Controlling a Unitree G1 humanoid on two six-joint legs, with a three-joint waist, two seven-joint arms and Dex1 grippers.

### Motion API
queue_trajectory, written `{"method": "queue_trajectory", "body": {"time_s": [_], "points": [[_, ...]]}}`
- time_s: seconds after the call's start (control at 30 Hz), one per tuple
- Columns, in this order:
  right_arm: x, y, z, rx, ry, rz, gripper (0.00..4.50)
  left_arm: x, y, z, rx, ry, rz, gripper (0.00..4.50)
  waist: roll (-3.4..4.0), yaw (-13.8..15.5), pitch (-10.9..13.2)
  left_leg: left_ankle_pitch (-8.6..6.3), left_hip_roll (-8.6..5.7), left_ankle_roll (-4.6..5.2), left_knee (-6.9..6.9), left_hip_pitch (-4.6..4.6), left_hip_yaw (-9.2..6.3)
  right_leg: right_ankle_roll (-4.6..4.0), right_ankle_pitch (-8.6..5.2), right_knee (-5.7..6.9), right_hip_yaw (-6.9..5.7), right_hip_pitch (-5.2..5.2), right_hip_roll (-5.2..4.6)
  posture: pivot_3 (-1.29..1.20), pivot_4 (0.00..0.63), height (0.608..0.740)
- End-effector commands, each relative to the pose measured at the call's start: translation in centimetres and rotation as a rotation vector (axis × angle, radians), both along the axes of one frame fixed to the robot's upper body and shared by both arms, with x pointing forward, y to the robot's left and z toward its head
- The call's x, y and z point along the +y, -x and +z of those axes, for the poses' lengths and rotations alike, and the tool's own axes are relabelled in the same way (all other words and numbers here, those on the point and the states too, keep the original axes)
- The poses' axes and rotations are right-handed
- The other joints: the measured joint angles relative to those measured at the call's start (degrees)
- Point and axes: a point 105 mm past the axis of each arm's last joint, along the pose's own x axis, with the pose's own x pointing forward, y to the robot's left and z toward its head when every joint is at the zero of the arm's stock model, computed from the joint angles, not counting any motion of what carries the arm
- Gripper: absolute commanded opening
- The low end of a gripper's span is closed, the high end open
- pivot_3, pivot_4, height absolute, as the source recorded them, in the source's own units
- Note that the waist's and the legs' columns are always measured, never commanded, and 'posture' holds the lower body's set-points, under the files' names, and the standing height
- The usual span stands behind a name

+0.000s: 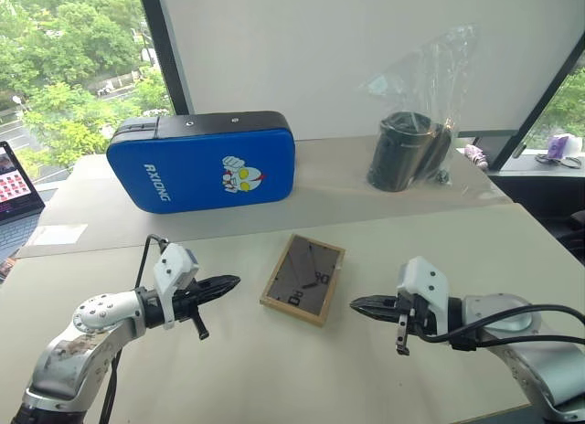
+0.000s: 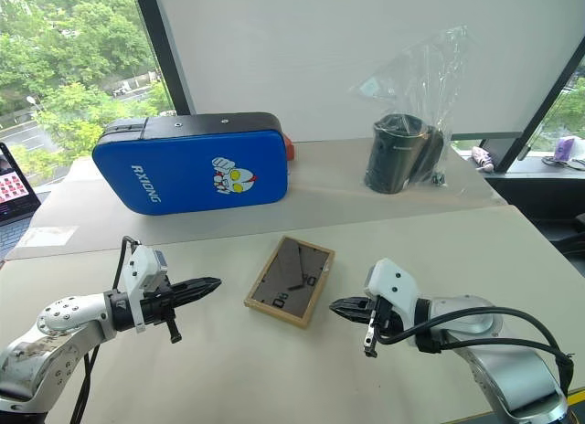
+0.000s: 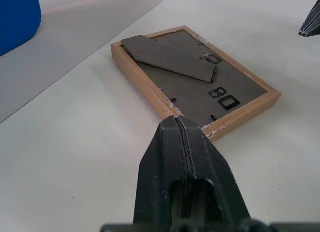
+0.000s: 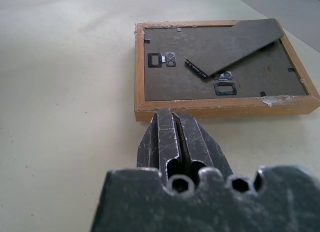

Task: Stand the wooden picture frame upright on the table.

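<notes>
between the grippers: small light-wood picture frame face-down on beige table
left gripper: pressed together, empty
right gripper: pressed together, empty
risk: closed tips may shove frame flat, not lift it

Bare table rings the wooden picture frame; blue case stands well behind.

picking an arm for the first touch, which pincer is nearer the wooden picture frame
The right pincer is nearer. The left pincer is shut, just off the wooden picture frame on its left side; the right pincer is shut, just off its right side. Neither touches it.
</notes>
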Motion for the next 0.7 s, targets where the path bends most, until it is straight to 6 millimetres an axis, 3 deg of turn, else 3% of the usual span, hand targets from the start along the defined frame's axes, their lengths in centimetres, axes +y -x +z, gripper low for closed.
{"method": "queue_trajectory", "body": {"time_s": [0.03, 0.17, 0.4, 0.5, 0.6, 0.7], "points": [[-0.3, -0.8, -0.6, -0.017, 0.064, -0.052, 0.0, -0.5, -0.9, -0.6, -0.032, -0.05, -0.01, 0.02, 0.0, 0.0, 0.0, 0.0, 0.0, 0.0, 0.0, 0.0, 0.0, 0.0, 0.0, 0.0, 0.0, 0.0, 0.0, 0.0, 0.15, 0.74], [-1.7, -3.5, -4.1, 0.021, 0.233, -0.243, 0.0, -1.1, -3.6, -4.6, -0.028, -0.196, -0.004, 0.02, -0.01, 0.4, 0.0, 0.02, -0.07, -0.03, 0.05, 0.17, 0.0, -0.01, 0.01, -0.01, -0.03, 0.32, -0.01, 0.0, 0.15, 0.74], [-0.2, -6.5, -5.2, -0.059, 0.371, -0.322, 0.0, -3.9, -6.5, -7.1, -0.076, -0.325, -0.068, 0.02, -0.02, 0.1, 0.0, 0.08, -0.05, -0.12, 0.1, 0.17, -0.05, 0.0, 0.02, 0.0, -0.05, 0.34, -0.01, 0.0, 0.15, 0.74], [1.3, -7.5, -4.8, -0.089, 0.376, -0.332, 0.0, -5.9, -6.4, -7.0, -0.111, -0.341, -0.143, 0.02, -0.06, 0.2, -0.1, 0.08, -0.06, -0.13, 0.12, 0.25, -0.06, 0.0, 0.03, -0.01, -0.06, 0.46, -0.01, 0.0, 0.15, 0.74], [3.0, -8.0, -4.4, -0.118, 0.377, -0.303, 0.0, -6.2, -5.0, -7.0, -0.108, -0.36, -0.215, 0.02, -0.05, 0.0, -0.1, 0.07, -0.06, -0.11, 0.11, 0.26, -0.1, 0.01, 0.03, 0.0, -0.06, 0.47, -0.02, 0.0, 0.15, 0.74], [5.3, -7.9, -3.8, -0.147, 0.369, -0.226, 0.0, -3.8, -2.6, -8.1, -0.057, -0.435, -0.238, 0.02, 0.0, -1.1, -0.1, 0.12, 0.0, -0.21, 0.04, 0.24, -0.08, 0.0, 0.02, 0.08, -0.05, 0.35, 0.02, 0.0, 0.15, 0.74]]}}
